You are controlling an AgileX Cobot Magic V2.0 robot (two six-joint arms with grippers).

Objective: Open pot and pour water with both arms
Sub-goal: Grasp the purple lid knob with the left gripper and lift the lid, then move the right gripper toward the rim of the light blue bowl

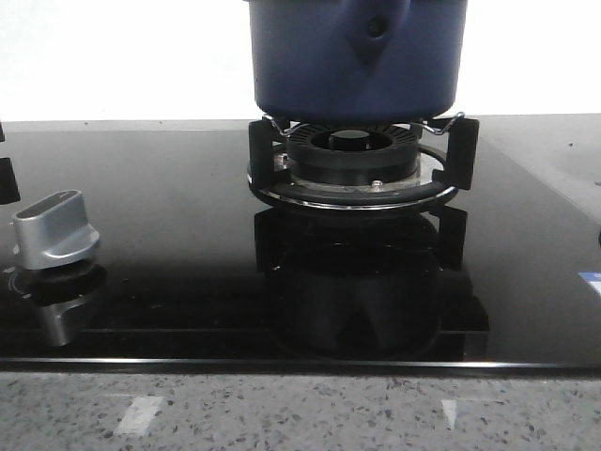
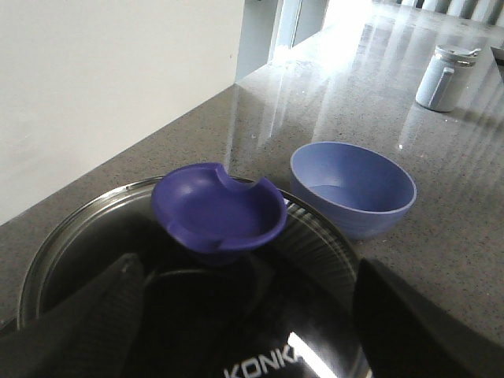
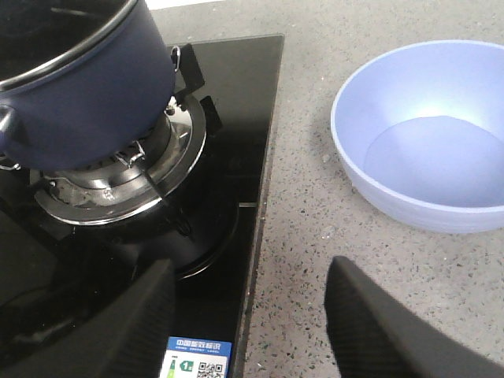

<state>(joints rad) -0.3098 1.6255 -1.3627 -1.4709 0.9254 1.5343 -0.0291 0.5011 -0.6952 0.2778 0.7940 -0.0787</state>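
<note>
Your desk [image 1: 310, 413] is a grey speckled stone top, and the black glass cooktop [image 1: 169, 216] set into it fills most of the front view. The pot [image 1: 319, 66], dark blue and matte, stands at 12 o'clock on that cooktop. Its handle bracket [image 1: 376, 28] faces you, and it rests on the wire supports of the black burner grate [image 1: 353, 193]. From the right wrist view you can see the pot's rim covered by the dark glass lid. The glass lid [image 2: 71, 236], with its dark-blue dished knob [image 2: 216, 213], shows under the left wrist camera. It is on the pot, over the cooktop. Just beside the lid, on the desk, stands a light-blue bowl [image 2: 354, 213]. The same bowl [image 3: 370, 185] sits clear of the cooktop's edge. Your left hand [image 2: 248, 268] is released, its fingers spread wide above the lid and gripping nothing. Your right hand [image 3: 250, 268] is released too, hanging over the cooktop's edge near a blue sticker [image 3: 197, 356]. A silver control knob [image 1: 56, 230] sits at 8 o'clock from the pot. A small grey shaker [image 2: 443, 76] stands well beyond the bowl.
</note>
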